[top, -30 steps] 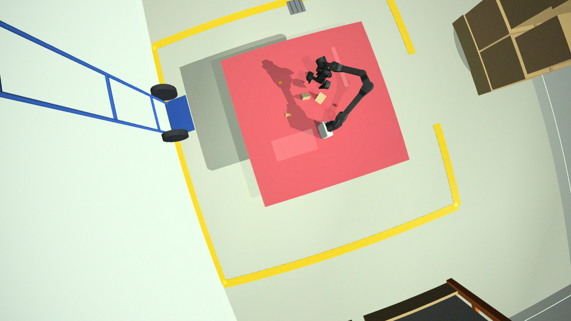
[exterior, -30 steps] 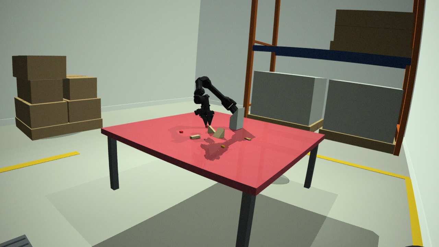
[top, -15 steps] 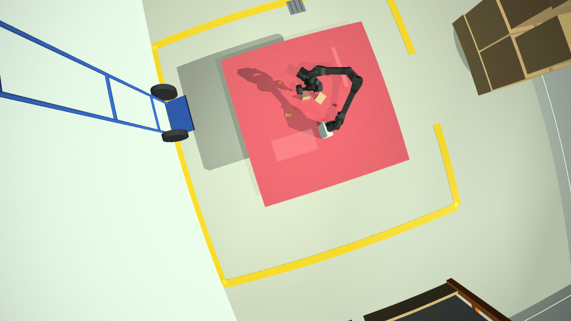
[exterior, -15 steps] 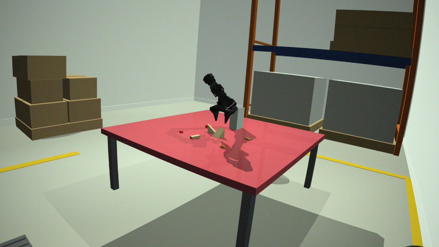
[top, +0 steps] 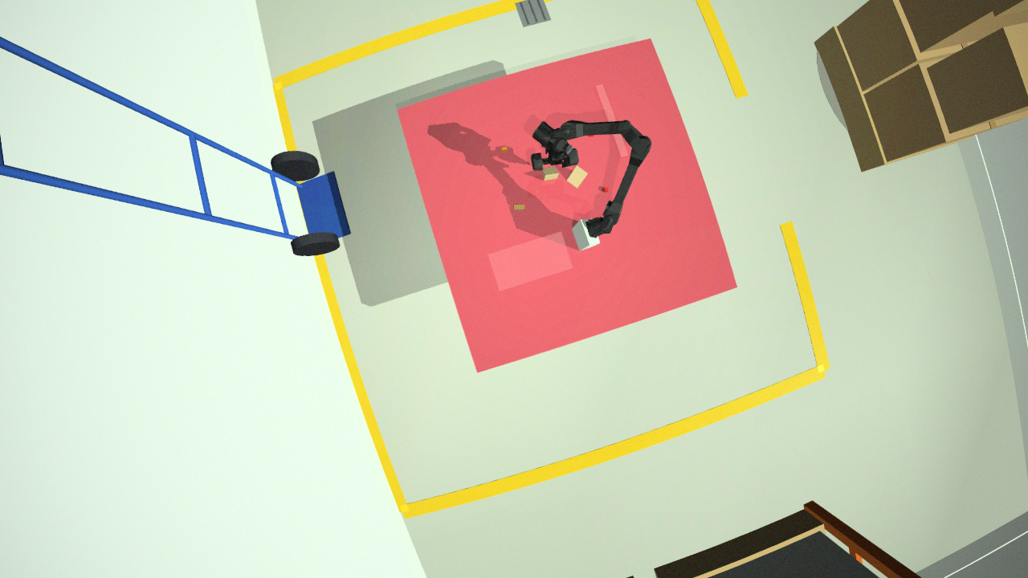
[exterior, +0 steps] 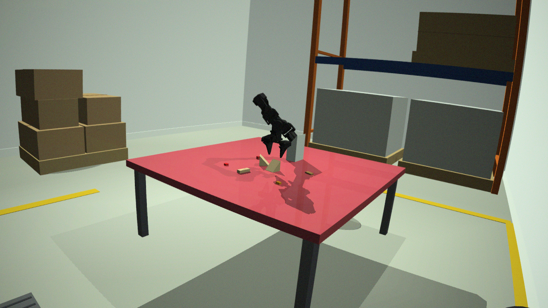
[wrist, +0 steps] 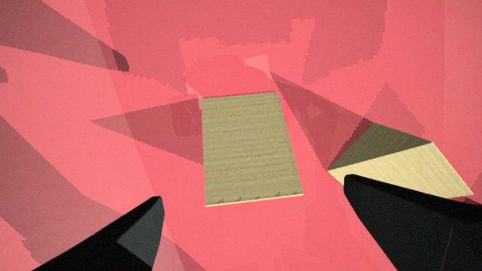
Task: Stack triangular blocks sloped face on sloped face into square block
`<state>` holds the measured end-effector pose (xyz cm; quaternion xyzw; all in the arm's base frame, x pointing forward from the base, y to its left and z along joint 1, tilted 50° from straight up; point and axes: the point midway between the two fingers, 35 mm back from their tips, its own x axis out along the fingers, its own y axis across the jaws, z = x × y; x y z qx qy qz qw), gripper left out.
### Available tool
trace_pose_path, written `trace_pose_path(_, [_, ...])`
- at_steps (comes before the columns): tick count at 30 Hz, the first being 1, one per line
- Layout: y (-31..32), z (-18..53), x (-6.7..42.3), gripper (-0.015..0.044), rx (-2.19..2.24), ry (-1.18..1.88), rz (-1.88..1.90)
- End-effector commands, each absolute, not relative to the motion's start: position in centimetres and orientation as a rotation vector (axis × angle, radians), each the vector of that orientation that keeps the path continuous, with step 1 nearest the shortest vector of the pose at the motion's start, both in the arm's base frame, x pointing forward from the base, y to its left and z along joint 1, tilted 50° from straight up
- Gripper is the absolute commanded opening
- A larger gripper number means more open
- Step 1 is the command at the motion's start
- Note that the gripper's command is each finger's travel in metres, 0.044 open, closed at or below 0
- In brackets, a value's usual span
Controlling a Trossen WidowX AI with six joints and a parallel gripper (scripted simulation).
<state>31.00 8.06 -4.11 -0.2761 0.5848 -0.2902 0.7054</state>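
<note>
Two tan triangular blocks lie apart on the red table (top: 646,273) (exterior: 214,187) (wrist: 56,124). One wedge (top: 551,172) (exterior: 273,165) (wrist: 248,148) lies straight below my gripper, with a broad face turned up, centred between the fingers in the wrist view. The other wedge (top: 577,176) (exterior: 263,160) (wrist: 399,165) lies a short way beside it, by my right finger. My gripper (top: 549,159) (exterior: 276,153) (wrist: 256,194) is open and empty. It hangs a little above the first wedge without touching it.
The arm's grey base block (top: 585,234) (exterior: 295,147) stands close behind the wedges. Small loose pieces lie around: a tan bar (exterior: 243,170), red cubes (exterior: 226,164) (top: 602,189), orange bits (top: 503,148) (exterior: 278,182) and a tan bit (top: 519,206) (exterior: 308,172).
</note>
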Motion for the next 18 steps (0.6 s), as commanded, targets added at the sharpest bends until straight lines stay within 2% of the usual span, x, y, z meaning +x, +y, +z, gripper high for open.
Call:
trace_pose_path(1, [7.3, -4.7, 30.9, 0.044, -0.626, 1.309, -0.648])
trace_pose_path(18, [5.3, -6.6, 31.6, 0.044, -0.623, 1.308, -0.649])
